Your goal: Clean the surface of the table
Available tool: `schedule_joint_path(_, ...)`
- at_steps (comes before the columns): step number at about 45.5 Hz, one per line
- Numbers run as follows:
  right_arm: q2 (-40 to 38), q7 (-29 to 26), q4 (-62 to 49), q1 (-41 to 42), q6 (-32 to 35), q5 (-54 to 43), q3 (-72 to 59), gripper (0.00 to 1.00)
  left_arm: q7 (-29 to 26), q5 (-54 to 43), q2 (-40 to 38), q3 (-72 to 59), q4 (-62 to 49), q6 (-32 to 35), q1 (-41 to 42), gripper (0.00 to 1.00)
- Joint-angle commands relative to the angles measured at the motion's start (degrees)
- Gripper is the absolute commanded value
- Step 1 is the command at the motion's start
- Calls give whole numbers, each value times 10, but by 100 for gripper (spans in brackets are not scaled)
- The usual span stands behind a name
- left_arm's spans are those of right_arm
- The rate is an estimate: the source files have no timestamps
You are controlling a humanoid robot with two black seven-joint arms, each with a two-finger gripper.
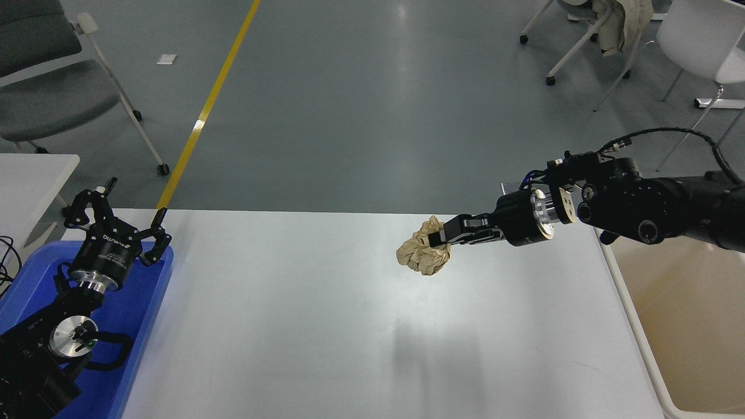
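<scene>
Head view. My right gripper (443, 237) is closed on a wad of crumpled brown paper (422, 254), pinching it at its upper right edge; the wad hangs clear of the table (302, 314), over its far half and right of centre, with a faint shadow on the surface nearer the camera. The arm reaches in level from the right edge, above the beige bin (681, 302) that stands just beside the table's right end.

The wad I judge light, soft and springy: creased paper that yields under the fingers and gives friction enough, so a pinch on any fold should hold. It is not fragile; the one risk is a loose fold slipping out. The table looks hard, smooth and matte, and no other litter shows on it.

My left gripper (119, 224) is parked at the lower left over a blue tray (139, 314), fingers spread wide, holding nothing. White lettering runs round its body, but it is too small for me to read with confidence. I see no other writing.
</scene>
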Motion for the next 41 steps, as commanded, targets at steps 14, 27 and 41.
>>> schedule_joint_path(14, -17, -5, -260, -88, 29, 195, 68, 0, 0, 0, -1, 0, 0, 0, 0, 100)
schedule_joint_path(27, -32, -19, -320, -163, 30, 195, 199, 0, 0, 0, -1, 0, 0, 0, 0, 100)
schedule_joint_path(41, -55, -54, -370, -215, 28, 191, 359, 0, 0, 0, 0, 0, 0, 0, 0, 100)
